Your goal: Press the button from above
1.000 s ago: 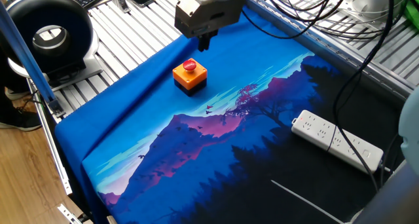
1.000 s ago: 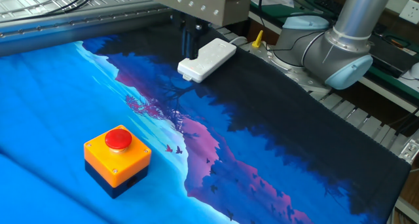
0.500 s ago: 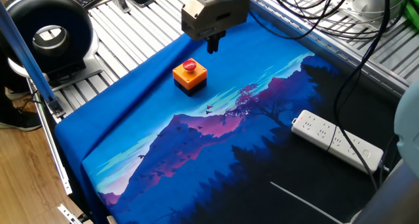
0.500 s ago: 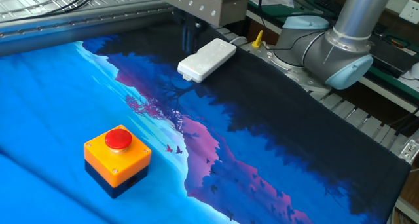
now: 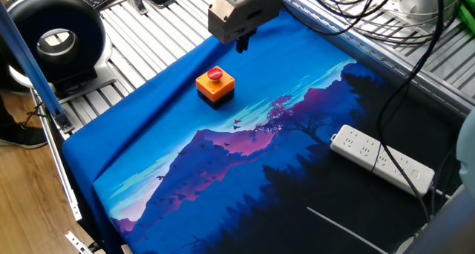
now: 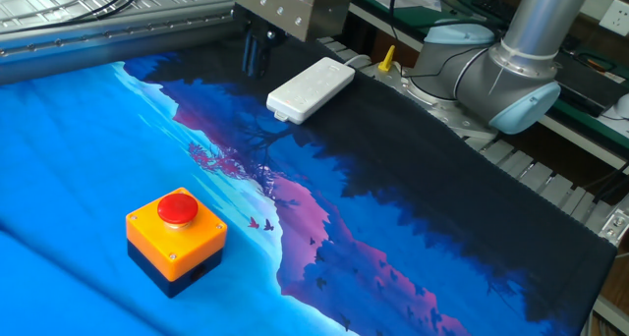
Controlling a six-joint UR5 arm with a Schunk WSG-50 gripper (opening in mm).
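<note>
The button (image 5: 214,74) is a red round cap on a small orange box with a black base, standing on the blue part of the printed mat. It also shows in the other fixed view (image 6: 178,208) at the lower left. My gripper (image 5: 243,44) hangs above the mat's far edge, beyond the button and a little to its right, well clear of it. Its dark fingertips show together as one tip with no gap. In the other fixed view the gripper (image 6: 255,63) is at the top, far behind the button.
A white power strip (image 5: 381,159) lies on the dark right part of the mat, also seen in the other fixed view (image 6: 312,88). A black round device (image 5: 53,40) stands off the mat at the left. Cables (image 5: 386,20) cross the back. The arm's grey joint (image 6: 503,73) sits at the right.
My gripper has shifted a little to the right and up in one fixed view, and to the left in the other. The button has not moved.
</note>
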